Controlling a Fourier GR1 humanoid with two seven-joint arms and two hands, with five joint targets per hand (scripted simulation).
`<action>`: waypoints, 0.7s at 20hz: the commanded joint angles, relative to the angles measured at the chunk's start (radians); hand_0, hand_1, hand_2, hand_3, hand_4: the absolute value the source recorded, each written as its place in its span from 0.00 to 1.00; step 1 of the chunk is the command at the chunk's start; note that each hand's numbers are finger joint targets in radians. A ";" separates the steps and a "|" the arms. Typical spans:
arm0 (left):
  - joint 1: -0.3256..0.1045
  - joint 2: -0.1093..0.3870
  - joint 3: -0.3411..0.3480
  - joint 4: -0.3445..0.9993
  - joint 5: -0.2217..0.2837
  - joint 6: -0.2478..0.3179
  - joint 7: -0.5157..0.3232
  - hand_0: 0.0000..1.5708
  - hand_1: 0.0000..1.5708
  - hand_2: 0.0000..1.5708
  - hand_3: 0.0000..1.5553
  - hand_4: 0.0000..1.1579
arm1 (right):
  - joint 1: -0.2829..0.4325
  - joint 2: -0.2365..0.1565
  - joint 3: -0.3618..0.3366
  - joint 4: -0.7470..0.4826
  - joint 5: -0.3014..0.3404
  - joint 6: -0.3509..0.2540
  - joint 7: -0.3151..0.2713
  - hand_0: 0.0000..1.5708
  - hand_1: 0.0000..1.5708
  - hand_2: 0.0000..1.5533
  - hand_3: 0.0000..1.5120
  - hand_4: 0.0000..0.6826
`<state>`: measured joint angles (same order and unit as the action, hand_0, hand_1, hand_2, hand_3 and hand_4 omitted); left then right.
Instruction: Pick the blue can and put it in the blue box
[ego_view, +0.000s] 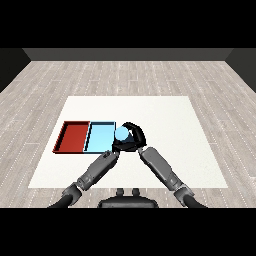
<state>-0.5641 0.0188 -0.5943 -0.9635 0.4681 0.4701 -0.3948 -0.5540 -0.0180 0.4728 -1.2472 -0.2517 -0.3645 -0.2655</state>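
Head view. One blue can (121, 133): light blue, round top showing, no label or writing readable. It sits at the right edge of the blue tray (98, 137), over the tray's right rim, held by the right hand (135, 135), whose black fingers curl around it. Whether the can touches the tray floor cannot be told.

One red tray (71, 136), lying just left of the blue tray, the two touching side by side.

One white counter (165, 125) carrying both trays.

Left hand (119, 146): just below the can, close against the right hand; its finger state cannot be told.
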 joint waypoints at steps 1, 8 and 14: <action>0.015 -0.018 0.013 -0.034 -0.012 0.102 0.036 1.00 1.00 1.00 0.97 1.00 | 0.063 0.002 -0.005 -0.094 0.006 0.027 0.031 0.92 0.92 0.94 0.91 0.76; -0.018 -0.018 -0.049 -0.042 -0.027 0.190 0.095 1.00 1.00 0.99 0.94 0.98 | 0.018 0.017 -0.009 0.002 -0.021 0.037 -0.022 0.91 0.91 0.94 0.91 0.78; -0.052 -0.018 -0.055 -0.056 -0.051 0.239 0.119 1.00 1.00 0.99 0.94 0.99 | 0.030 0.017 -0.010 -0.010 -0.037 0.026 -0.043 0.85 0.85 0.90 0.86 0.73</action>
<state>-0.5745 0.0158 -0.6438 -0.9718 0.4423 0.6579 -0.3363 -0.5103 -0.0138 0.4607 -1.2709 -0.2693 -0.3385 -0.2955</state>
